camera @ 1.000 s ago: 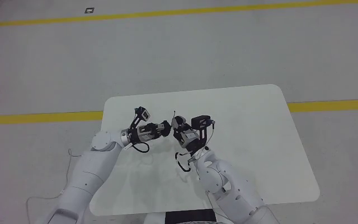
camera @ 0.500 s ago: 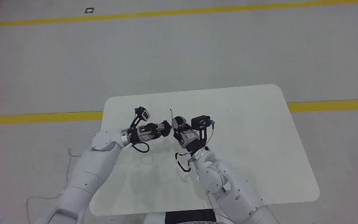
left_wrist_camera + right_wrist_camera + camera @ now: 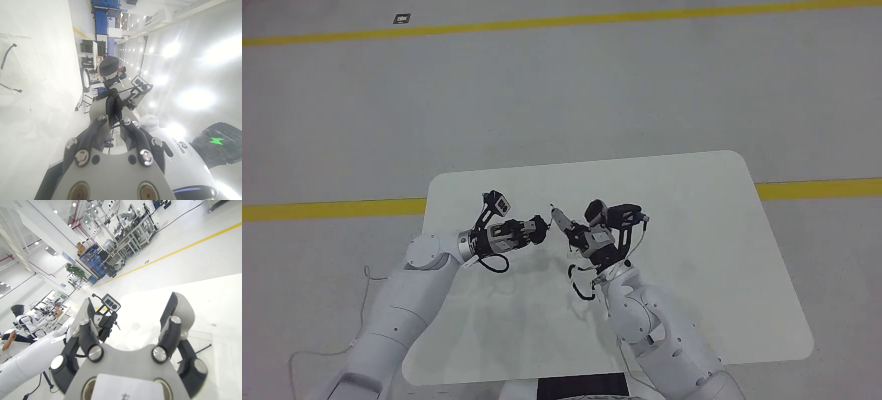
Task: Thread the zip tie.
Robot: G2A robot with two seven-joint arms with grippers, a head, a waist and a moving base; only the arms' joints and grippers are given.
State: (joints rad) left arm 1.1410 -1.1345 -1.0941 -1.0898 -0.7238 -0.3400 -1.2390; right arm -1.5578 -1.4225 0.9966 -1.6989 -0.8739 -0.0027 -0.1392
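My left gripper (image 3: 113,98) is shut on a black zip tie (image 3: 126,89), which is bunched at the fingertips with a thin strip sticking out sideways. From above, this gripper (image 3: 539,228) hangs over the left-middle of the white table (image 3: 692,200). My right gripper (image 3: 130,311) stands open with nothing between its fingers, a short gap away from the left one. The right wrist view has the left gripper (image 3: 108,321) beyond my left finger, and the tie's tip (image 3: 118,326) pokes out of it. In the top view the right gripper (image 3: 568,230) faces the left one.
A clear flat tray (image 3: 28,62) lies on the table with loose black zip ties (image 3: 6,55) in it. The same tray (image 3: 203,337) with a tie (image 3: 204,348) sits beside my right gripper. The table's right half is bare.
The right arm has drawn back to the right, away from the left gripper, and turned. The left arm has kept still with the tie.
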